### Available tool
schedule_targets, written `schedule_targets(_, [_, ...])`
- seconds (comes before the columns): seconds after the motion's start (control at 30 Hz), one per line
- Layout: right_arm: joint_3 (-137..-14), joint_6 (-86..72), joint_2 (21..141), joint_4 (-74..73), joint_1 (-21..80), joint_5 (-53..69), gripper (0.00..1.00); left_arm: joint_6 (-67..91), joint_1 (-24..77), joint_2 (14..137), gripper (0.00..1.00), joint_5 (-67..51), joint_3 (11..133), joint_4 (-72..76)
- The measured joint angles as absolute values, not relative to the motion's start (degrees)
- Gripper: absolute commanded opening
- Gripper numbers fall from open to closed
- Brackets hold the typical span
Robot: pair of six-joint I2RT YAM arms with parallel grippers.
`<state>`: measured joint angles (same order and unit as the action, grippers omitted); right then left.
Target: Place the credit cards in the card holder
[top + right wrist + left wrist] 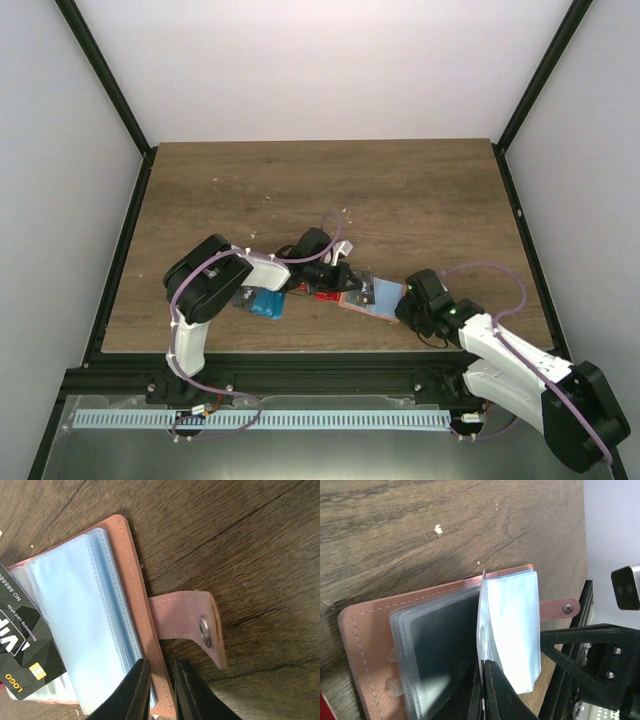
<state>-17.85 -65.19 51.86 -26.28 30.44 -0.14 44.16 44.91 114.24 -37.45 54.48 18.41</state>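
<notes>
Left arm point(190, 345) and right arm point(500, 352) have white links, black joints, purple cables point(505, 272).

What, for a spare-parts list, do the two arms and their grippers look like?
Both the left arm and right arm have white links joined by bulky black joint housings, with a lilac cable looping along each. The left gripper and right gripper are black, with two slim tapered fingers.

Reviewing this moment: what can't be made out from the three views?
1) Loose cards, top view: small, partly under the left arm; count unclear.
2) Black card, right wrist view: cut by the left edge.
3) Card holder, left wrist view: frosted sleeves hide pocket contents.
</notes>
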Motion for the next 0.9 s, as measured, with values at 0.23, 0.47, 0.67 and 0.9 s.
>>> schedule_targets(0.23, [-17.82, -65.19, 51.86, -26.26, 30.44, 0.47, 0.16, 46.78, 44.93, 114.24, 0.04, -37.82, 54.17, 20.58])
schedule_targets(0.47, [-17.82, -65.17, 52.75, -24.95, 30.44, 1.5, 0.16, 48.21, 44.93, 114.39, 0.04, -39.05, 54.13, 23.31])
schedule_targets(0.67, [-17.82, -65.19, 53.93, -23.14, 30.44, 2.48, 0.15, 49.06, 44.93, 115.92, 0.04, -39.64, 54.15, 26.09])
schedule_targets(0.9, [-17.72, -65.21, 54.04, -22.68, 30.44, 2.76, 0.15, 49.43, 44.93, 117.47, 0.04, -40.01, 54.35, 27.0])
